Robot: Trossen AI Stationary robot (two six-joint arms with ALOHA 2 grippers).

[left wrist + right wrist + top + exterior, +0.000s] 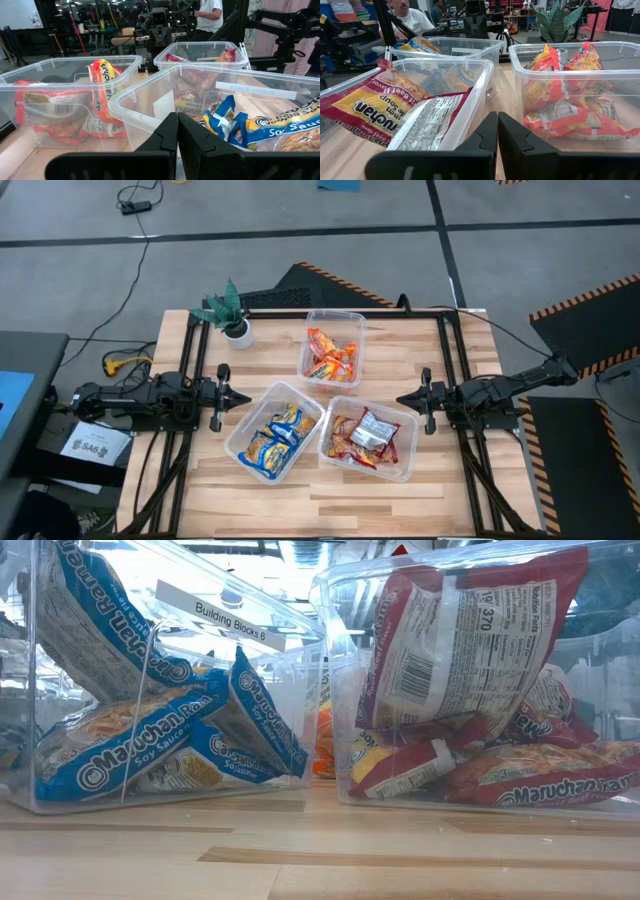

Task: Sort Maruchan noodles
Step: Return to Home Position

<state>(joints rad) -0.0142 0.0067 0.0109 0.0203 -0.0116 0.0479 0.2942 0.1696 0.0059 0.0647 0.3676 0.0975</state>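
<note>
Three clear bins (335, 312) by plant (230, 310): orange packets (330, 360) nearest, blue-yellow packets (275, 438) and red packets (365, 438) farther. Jaws closed, empty, on left gripper (245, 395) and right gripper (402, 398).

The left arm (140, 398) lies low and nearly horizontal at the left side, with its links folded close together and its wrist pointing toward the centre. At its end is the left gripper (245, 395), closed. In the left wrist view the two dark fingers (167, 136) meet along a thin vertical line, without any gap between them. The right arm (505, 390) takes the mirrored pose at the right side and also points inward. The right gripper (402, 398) is closed in the same way — its fingers (512, 134) touch each other along their length. The two grippers face each other at about the same height, well apart.
</note>
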